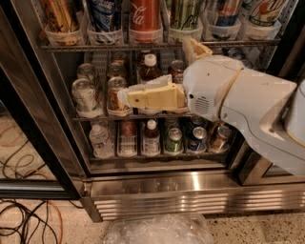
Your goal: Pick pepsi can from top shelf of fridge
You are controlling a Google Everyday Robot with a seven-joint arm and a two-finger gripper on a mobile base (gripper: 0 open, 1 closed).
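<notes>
The fridge point(143, 190) stands open in front of me. Its top shelf point(157, 46) is a wire rack with clear plastic cup holders. A dark blue pepsi can point(102, 14) with white lettering stands in the second holder from the left, between a gold can point(59, 16) and a red Coca-Cola can point(145, 14). My gripper point(126, 97), with cream fingers on a white arm, points left in front of the middle shelf. It is below the top shelf and a little right of the pepsi can. It holds nothing.
Right of the Coca-Cola can stand a green-and-white can point(185, 13), a blue-red-white can point(224, 12) and a white-green can point(259, 12). Cans and bottles fill the middle and lower racks. The black door frame point(28, 119) is on the left, cables point(28, 219) lie on the floor, and clear plastic point(157, 231) is below.
</notes>
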